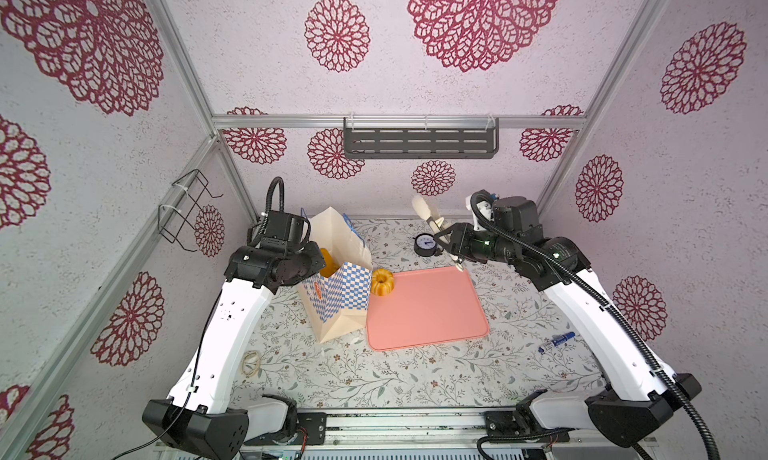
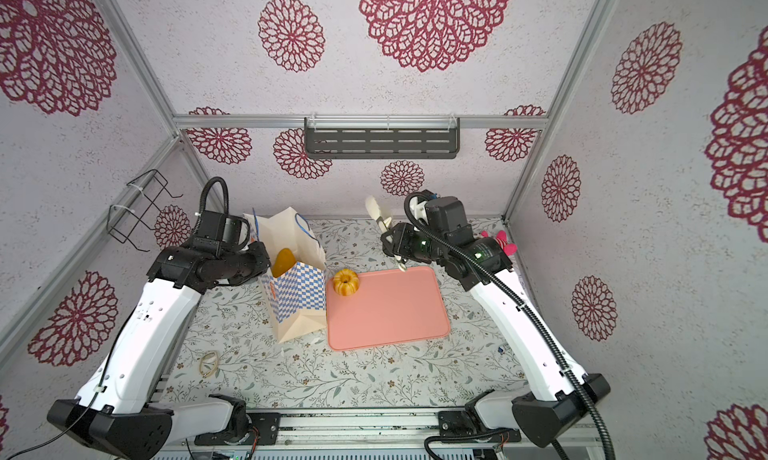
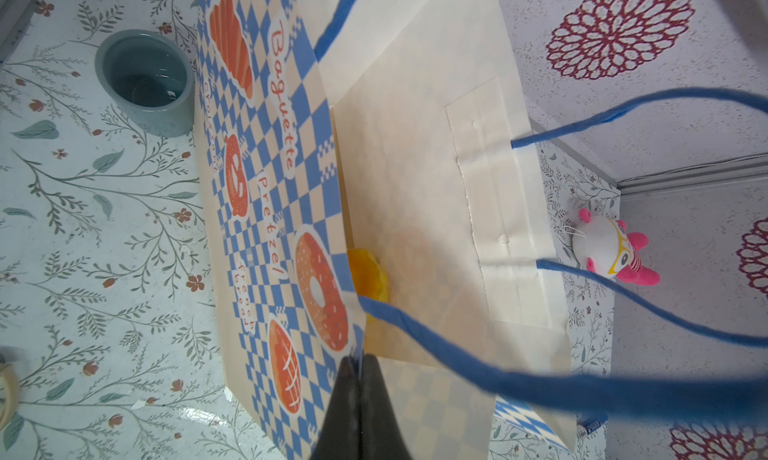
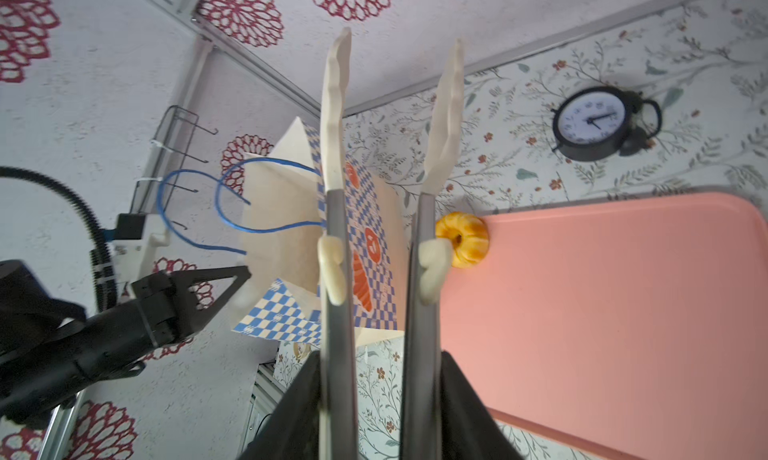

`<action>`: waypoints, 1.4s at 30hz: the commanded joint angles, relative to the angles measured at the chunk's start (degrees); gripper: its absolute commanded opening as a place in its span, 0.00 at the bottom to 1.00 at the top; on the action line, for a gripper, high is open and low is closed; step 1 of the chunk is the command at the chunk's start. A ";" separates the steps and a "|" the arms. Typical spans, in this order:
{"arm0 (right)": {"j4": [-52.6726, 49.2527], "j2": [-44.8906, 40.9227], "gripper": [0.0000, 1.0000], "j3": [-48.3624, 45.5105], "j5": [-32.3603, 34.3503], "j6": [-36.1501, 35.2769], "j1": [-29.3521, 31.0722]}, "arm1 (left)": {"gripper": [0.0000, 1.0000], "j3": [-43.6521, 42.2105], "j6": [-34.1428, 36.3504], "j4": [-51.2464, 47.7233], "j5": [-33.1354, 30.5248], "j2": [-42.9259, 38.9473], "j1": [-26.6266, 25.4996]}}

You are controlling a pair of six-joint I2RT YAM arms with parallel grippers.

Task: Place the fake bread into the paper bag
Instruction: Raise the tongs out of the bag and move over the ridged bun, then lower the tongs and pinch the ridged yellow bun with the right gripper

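Observation:
The paper bag stands upright left of the pink tray, its mouth open. My left gripper is shut on the bag's near rim. A yellow piece of fake bread lies inside the bag. A fluted ring cake sits on the tray's far left corner. My right gripper hovers above the tray's far edge, holding metal tongs with cream tips. The tong arms stand apart with nothing between them.
The pink tray lies mid-table. A small black clock stands behind it. A pink-and-white plush toy sits far right, a blue marker near right, a rubber band near left, a grey cup beside the bag.

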 commanded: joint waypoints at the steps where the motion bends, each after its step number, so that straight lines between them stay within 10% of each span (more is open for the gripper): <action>1: 3.10 -2.16 0.41 -3.55 -0.85 2.30 -1.45 | 0.00 1.20 0.73 0.69 0.11 -0.19 0.12; 15: 11.97 3.15 0.39 -19.50 -7.69 6.35 -1.17 | 0.00 -0.19 0.45 0.77 -0.18 -1.23 0.22; 42: 8.75 21.24 0.41 -10.17 -9.45 3.41 6.47 | 0.00 -2.16 -0.15 2.53 -0.50 -1.68 0.68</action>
